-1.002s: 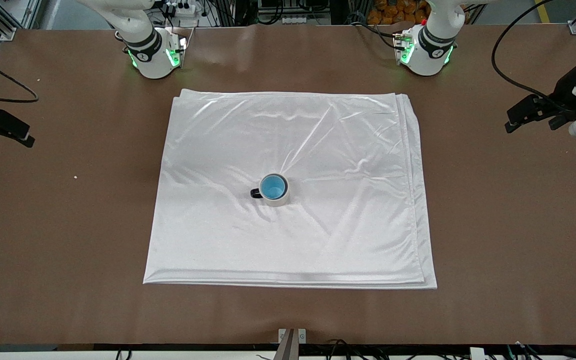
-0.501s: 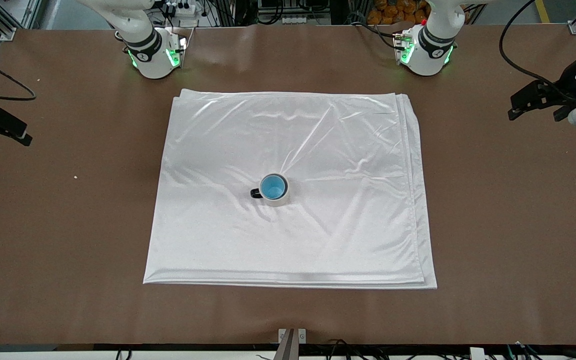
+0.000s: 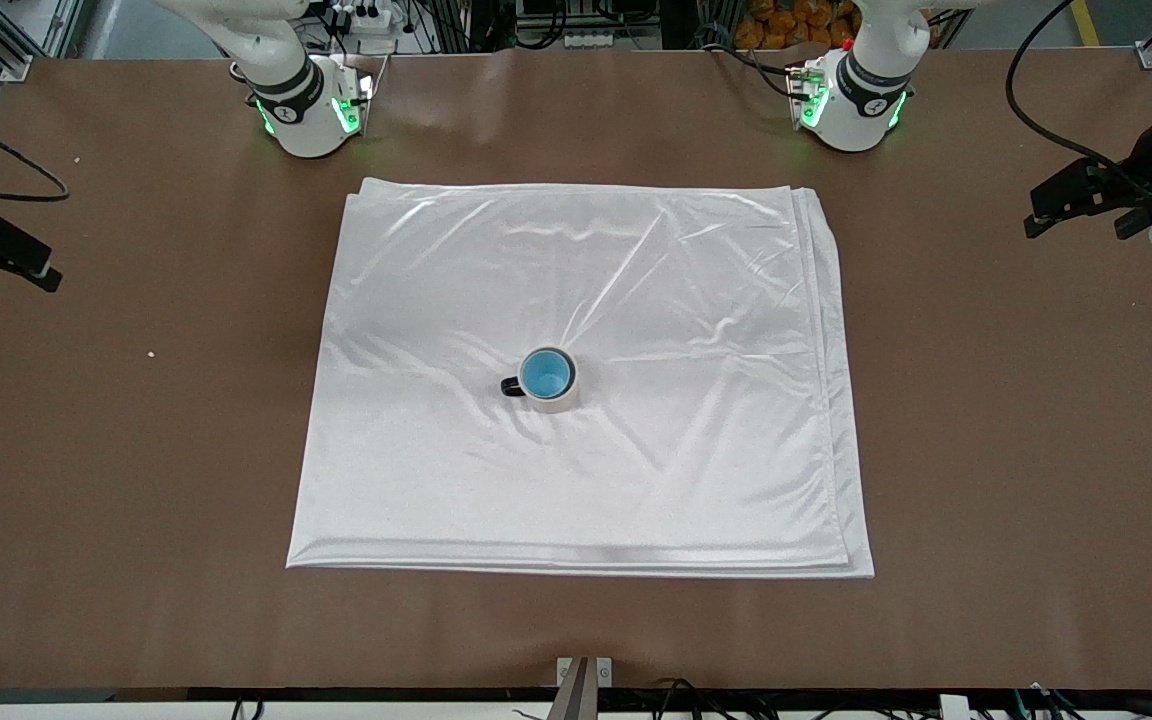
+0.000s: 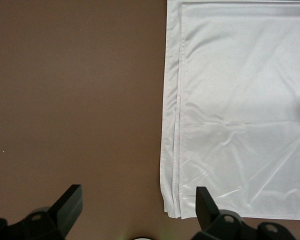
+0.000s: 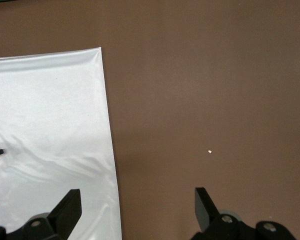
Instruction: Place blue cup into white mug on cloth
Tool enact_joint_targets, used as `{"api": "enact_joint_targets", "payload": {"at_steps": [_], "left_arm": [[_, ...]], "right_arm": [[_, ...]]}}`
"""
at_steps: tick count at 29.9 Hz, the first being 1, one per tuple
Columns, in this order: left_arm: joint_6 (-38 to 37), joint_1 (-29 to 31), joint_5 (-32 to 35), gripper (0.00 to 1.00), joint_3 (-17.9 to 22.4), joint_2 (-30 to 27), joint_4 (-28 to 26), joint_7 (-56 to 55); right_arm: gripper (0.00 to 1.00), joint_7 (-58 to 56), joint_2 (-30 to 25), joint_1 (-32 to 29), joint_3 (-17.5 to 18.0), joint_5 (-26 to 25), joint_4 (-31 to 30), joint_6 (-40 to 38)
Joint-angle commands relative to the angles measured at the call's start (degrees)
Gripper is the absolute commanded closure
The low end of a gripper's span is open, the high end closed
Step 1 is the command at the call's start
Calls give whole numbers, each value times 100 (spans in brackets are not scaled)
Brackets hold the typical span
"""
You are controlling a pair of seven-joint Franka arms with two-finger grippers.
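The blue cup [image 3: 545,373] sits upright inside the white mug [image 3: 558,402], whose black handle [image 3: 512,387] points toward the right arm's end. The mug stands near the middle of the cloth [image 3: 636,280]. My left gripper [image 3: 1081,200] hangs open and empty over bare table off the cloth's edge at the left arm's end; the left wrist view shows its jaws [image 4: 138,200] wide apart beside the cloth's [image 4: 240,100] layered edge. My right gripper [image 3: 1,262] is open and empty over the table at the right arm's end, its jaws [image 5: 138,202] clear of the cloth's [image 5: 50,110] border.
The two arm bases [image 3: 311,110] [image 3: 851,100] stand along the table's edge farthest from the front camera. A small white crumb [image 3: 150,353] [image 5: 210,151] lies on the brown table. A metal bracket [image 3: 584,672] sits at the edge nearest the front camera.
Both grippers have drifted a little farther out from the cloth toward their own ends of the table. The mug, cup and cloth have not moved.
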Motion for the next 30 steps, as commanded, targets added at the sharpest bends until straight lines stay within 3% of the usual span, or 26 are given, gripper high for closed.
{"api": "enact_joint_targets", "payload": {"at_steps": [1,30], "left_arm": [[-59,-84,308,0,35,44,84,6],[187,-49,229,0,35,193,92,-12]], "right_arm": [[0,62,-36,-55,24,44,14,-76],[0,62,-27,-38,24,18,-12,-32]]}}
